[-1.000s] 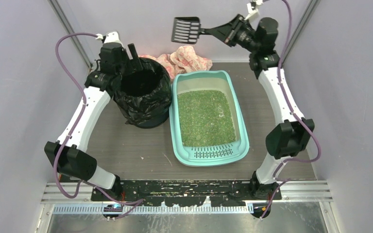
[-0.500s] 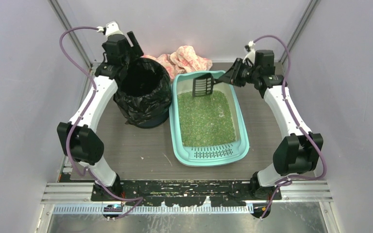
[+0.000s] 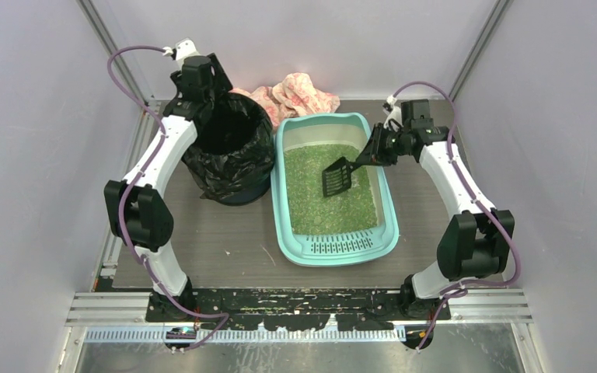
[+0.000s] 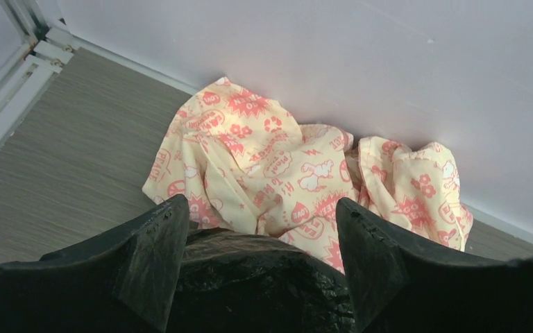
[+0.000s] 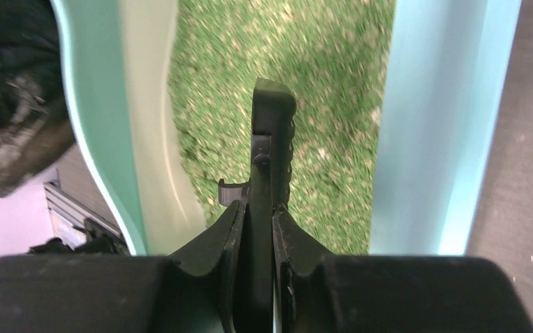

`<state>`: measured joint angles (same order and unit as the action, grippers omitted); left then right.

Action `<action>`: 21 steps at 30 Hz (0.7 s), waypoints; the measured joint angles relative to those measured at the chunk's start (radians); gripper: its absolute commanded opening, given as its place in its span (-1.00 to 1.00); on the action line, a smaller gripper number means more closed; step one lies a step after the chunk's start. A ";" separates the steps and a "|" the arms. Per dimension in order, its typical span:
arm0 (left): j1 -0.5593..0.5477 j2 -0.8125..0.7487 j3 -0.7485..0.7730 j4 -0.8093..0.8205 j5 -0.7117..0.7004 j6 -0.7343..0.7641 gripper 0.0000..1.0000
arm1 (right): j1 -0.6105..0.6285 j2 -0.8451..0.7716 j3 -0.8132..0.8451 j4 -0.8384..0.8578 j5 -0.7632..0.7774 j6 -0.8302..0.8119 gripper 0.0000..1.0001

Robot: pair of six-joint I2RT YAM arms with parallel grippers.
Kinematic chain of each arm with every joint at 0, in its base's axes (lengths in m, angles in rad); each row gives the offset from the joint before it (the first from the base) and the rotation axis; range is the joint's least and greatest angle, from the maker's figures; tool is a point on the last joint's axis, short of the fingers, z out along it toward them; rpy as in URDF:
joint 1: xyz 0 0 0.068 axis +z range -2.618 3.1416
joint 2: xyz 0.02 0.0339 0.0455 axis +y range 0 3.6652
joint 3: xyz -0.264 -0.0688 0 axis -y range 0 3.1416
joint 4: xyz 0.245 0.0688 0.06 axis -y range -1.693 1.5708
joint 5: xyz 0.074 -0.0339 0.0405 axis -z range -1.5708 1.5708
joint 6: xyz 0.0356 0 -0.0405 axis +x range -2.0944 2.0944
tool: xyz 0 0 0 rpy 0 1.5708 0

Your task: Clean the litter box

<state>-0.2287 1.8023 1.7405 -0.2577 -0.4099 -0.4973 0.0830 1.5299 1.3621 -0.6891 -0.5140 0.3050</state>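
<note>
Since the right gripper [image 3: 368, 154] is clenched on the scoop [image 3: 337, 179] handle, with the blade low over the litter [image 3: 319, 203], a fast or steep dig could fling granules over the box [image 3: 334, 247] rim. Box sits mid-table, just beside the bin [image 3: 229, 167]. The thin handle may twist in the grip. Left gripper [image 4: 260, 232] just closed a little at bin's far rim.

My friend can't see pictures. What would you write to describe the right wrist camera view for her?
The right gripper is clamped on the handle of a black scoop, seen edge-on over green litter inside a mint-teal litter box. A black bin bag shows at the upper left.
</note>
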 measured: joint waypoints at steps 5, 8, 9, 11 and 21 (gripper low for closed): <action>0.000 0.000 0.000 0.038 -0.017 0.014 0.49 | 0.000 -0.026 -0.086 -0.074 0.032 -0.059 -0.95; 0.004 0.000 0.000 0.045 -0.006 0.022 0.49 | 0.000 -0.048 -0.129 -0.100 0.050 -0.090 -0.95; 0.007 0.000 0.000 0.045 0.001 0.022 0.49 | 0.000 -0.054 -0.140 -0.105 0.051 -0.099 -0.95; 0.017 0.000 0.000 0.045 0.016 0.016 0.49 | 0.000 -0.068 -0.160 -0.106 0.051 -0.119 -0.95; 0.046 0.000 -0.001 0.085 0.038 0.006 0.49 | 0.004 -0.157 -0.229 -0.113 0.047 -0.183 -0.99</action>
<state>-0.1829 1.8023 1.7397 -0.1722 -0.3721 -0.4915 0.0868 1.3731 1.1328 -0.8017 -0.4667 0.1219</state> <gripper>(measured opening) 0.744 0.235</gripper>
